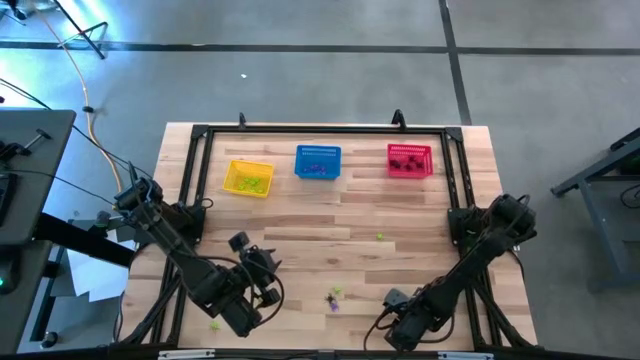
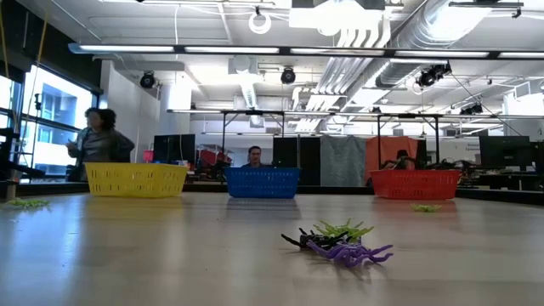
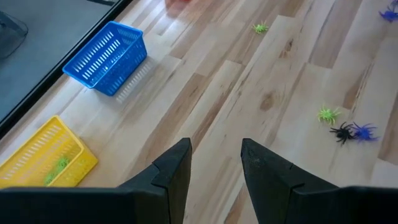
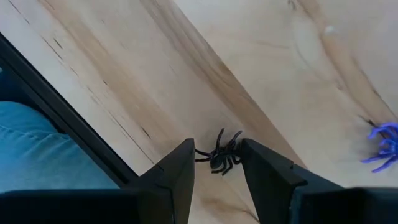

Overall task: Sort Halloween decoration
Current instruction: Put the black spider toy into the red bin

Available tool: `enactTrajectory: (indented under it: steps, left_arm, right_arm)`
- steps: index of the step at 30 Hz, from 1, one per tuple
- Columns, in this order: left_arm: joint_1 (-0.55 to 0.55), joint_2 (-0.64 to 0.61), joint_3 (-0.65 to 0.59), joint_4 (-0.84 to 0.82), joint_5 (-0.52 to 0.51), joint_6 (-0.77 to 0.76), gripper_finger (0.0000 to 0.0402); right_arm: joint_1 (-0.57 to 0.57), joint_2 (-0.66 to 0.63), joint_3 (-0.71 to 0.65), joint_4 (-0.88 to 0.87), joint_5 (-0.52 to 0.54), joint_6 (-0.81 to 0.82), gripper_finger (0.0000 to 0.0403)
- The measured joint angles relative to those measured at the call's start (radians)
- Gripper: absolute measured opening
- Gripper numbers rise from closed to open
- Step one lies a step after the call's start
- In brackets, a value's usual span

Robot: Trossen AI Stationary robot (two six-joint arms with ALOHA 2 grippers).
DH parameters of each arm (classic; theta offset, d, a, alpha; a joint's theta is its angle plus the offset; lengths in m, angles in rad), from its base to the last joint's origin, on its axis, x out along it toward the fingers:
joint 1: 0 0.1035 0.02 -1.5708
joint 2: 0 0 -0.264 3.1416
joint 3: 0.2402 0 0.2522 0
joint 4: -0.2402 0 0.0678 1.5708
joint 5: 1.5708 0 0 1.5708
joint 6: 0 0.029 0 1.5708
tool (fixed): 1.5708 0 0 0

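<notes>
The decorations are tiny plastic spiders on the wooden table. A black spider [image 4: 219, 156] lies on the boards between the fingertips of my open right gripper [image 4: 216, 167] [image 1: 398, 325], close to the table's near edge. A purple spider [image 4: 385, 147] lies off to one side of it. A small cluster of green, black and purple spiders [image 2: 340, 242] [image 1: 334, 299] sits near the table's middle front. My left gripper [image 3: 216, 163] [image 1: 241, 243] is open above bare boards. It faces the baskets and sees that cluster [image 3: 345, 127] from afar.
Yellow [image 1: 248, 178], blue [image 1: 318, 162] and red [image 1: 409, 160] mesh baskets stand in a row along the far side, each with trinkets inside. Single green spiders lie at mid-table [image 1: 380, 237] and near the left front [image 1: 215, 323]. A black frame rail [image 4: 74, 121] borders the near edge. People show in the room beyond.
</notes>
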Motion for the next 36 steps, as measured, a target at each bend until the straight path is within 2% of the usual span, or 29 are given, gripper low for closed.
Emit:
enactTrajectory:
  steps: [9,12,17,28,36]
  left_arm:
    - [-0.023,0.0,0.0,0.001,0.0,-0.026,0.0131]
    - [-0.029,0.0,0.0,0.001,0.0,-0.041,0.0131]
    - [-0.038,0.0,0.0,0.002,0.0,-0.049,0.0131]
    - [-0.037,0.0,0.0,0.001,0.0,-0.05,0.0131]
    - [-0.037,0.0,0.0,0.001,0.0,-0.05,0.0131]
  right_arm:
    - [0.0,0.037,0.001,-0.034,0.0,-0.018,0.0123]
    - [0.0,0.038,0.002,-0.053,0.001,-0.018,0.0092]
    - [0.0,0.039,0.001,-0.07,0.002,-0.019,0.0011]
    - [0.0,-0.019,-0.009,-0.072,0.008,-0.019,0.0002]
    - [0.0,-0.163,-0.01,-0.156,0.116,-0.029,0.0001]
